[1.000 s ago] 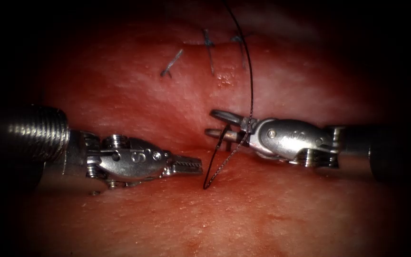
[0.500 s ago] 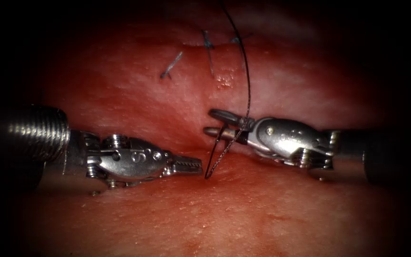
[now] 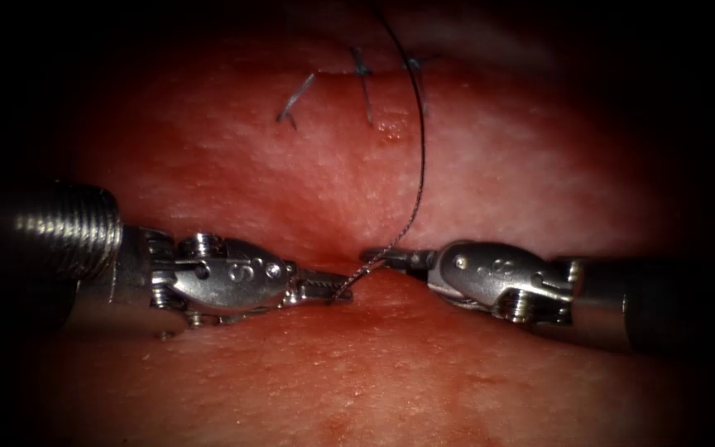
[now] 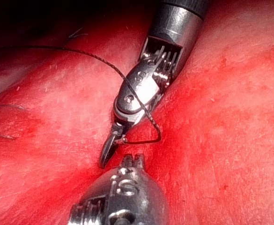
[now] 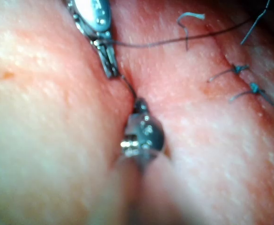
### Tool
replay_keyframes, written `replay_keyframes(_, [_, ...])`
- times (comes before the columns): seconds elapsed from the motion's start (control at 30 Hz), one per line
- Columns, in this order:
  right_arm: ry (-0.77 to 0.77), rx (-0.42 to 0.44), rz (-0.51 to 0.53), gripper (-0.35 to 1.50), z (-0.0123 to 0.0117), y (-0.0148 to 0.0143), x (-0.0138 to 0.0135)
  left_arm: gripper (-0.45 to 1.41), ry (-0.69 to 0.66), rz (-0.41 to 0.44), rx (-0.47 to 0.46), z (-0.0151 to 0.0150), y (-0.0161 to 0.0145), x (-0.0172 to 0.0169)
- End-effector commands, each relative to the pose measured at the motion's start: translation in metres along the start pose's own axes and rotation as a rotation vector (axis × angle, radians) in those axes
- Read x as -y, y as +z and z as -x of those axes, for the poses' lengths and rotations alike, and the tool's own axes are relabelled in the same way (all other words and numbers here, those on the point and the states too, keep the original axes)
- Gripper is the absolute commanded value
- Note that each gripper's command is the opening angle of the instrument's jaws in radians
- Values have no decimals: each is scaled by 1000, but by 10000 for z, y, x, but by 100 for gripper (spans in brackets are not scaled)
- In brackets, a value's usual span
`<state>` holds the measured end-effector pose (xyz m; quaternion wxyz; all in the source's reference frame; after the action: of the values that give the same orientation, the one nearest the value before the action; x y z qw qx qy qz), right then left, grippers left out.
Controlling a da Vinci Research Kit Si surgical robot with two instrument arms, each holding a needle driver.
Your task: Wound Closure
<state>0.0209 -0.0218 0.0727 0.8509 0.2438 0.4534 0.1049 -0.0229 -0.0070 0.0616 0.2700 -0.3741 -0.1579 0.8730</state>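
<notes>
Nearest the viewer lies a wet, glistening slope of tissue (image 3: 391,372), pink-red and soft.

Just beyond it two slim steel tools meet tip to tip in a shallow fold of the tissue. The left hand (image 3: 328,288) lies low, its toothed jaws parted by a sliver and holding nothing. The right hand (image 3: 384,257) faces it, close but not touching, its jaws closed on the needle (image 4: 144,142) near the point end of its curve. From that grip the thin dark needle bows away to the side of the right hand, just above the tips of the left hand, lying close against the tissue. Whether any part of it is in the tissue is not clear.

The thread (image 3: 421,149), dark and braided, rises from the needle's far end, by the left hand's tips, and sweeps in a long slack arc away past both hands.

Farthest from the hands, finished stitches (image 3: 363,83) cross a closed line in the tissue, with a cut thread end (image 3: 295,99) standing loose beside them.

The needle is probably light, stiff and slick, likely to swivel in a loose grip; it is best taken on the body of its curve, away from the point and the thread end. The thread is limp and could snag. The tissue is soft and could tear.
</notes>
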Motion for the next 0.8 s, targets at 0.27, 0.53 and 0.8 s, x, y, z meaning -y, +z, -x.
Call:
replay_keyframes(0.27, [-146, -81, 392, 141, -63, -18, -33, -20, 12, -4, -1, -3, 10, -3])
replay_keyframes(0.53, [-169, -27, 489, 124, -89, -47, -32, -21, 13, -8, -13, -6, 12, -1])
replay_keyframes(0.8, [-153, -95, 494, 91, -129, -86, -29, -21, 12, -41, -78, -29, 28, 11])
